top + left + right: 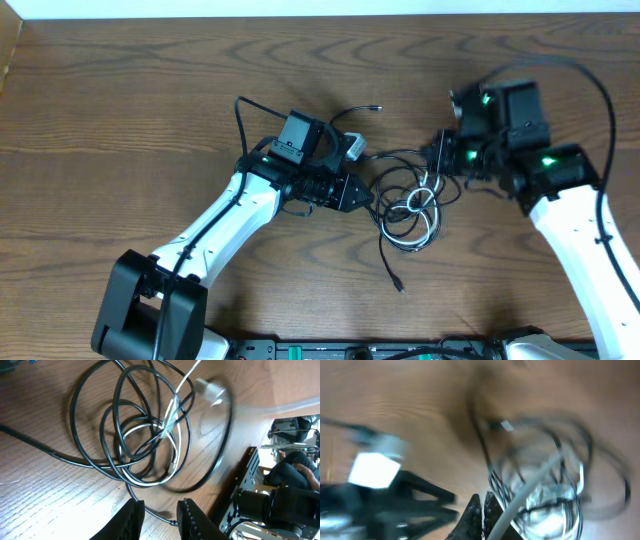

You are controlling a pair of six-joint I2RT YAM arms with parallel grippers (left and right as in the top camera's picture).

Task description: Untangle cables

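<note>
Both claws sit at the tangle: the right claw [482, 510] is clenched, its tips pressed together right beside the white cable [530, 487], though blur in its wrist view keeps me from telling whether that cord is actually pinched, while the left claw [161, 516] is released, its fingers apart above the wood with a black strand running just beyond them. The cables [408, 200] lie as a knot of overlapping loops on the counter [150, 90] a little toward the right of its middle, nearer the front edge than the back, with one black tail [390, 268] trailing toward the front edge. To do this step well, I judge the left claw should pin one outer black loop low against the counter while the right draws its strand slowly away toward the right edge, watching that the other loops slide free rather than tighten. Counting: one white cable is clear; the black ones look like two or three, but the crossings hide where each ends. A gray camera block [354, 146] sits on the left claw, toward the back edge.
</note>
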